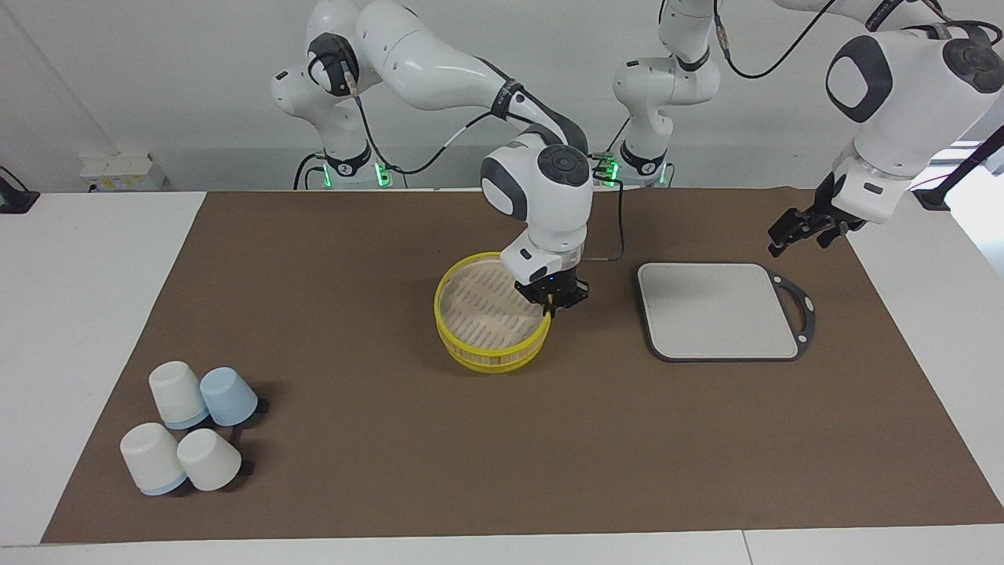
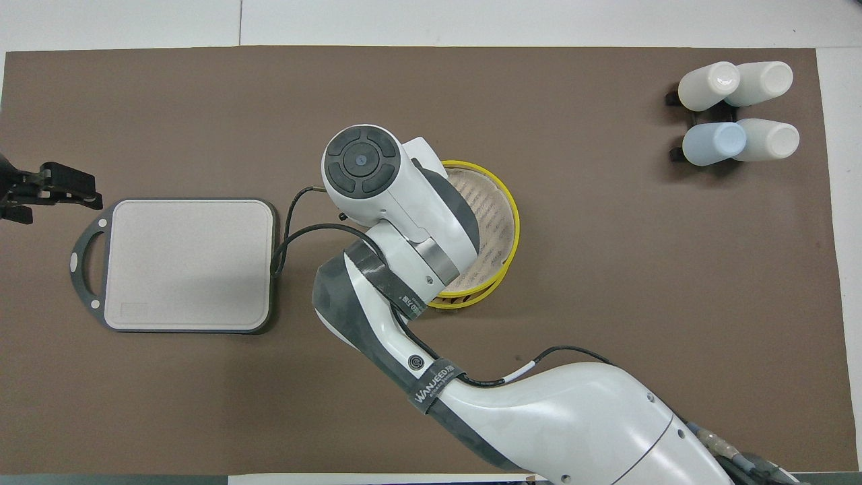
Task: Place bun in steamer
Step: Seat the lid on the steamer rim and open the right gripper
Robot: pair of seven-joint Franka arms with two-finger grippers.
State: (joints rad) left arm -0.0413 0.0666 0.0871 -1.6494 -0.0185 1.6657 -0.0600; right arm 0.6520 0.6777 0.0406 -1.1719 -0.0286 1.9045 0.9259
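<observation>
Bun: I'm not seeing it in either view. Going near to far from the robots: left gripper [image 1: 808, 230] is hanging with its jaws released, over the mat's edge by the grey board [image 1: 718, 310], arm waiting. Right gripper [image 1: 554, 302] is clenched, fingertips together, sitting at the steamer's [image 1: 490, 345] yellow rim on the board's side; whether it's pinching anything I cannot tell. Steamer is lying mid-table. Cups [image 1: 192, 428] are clustering farthest out, toward the right arm's end.
</observation>
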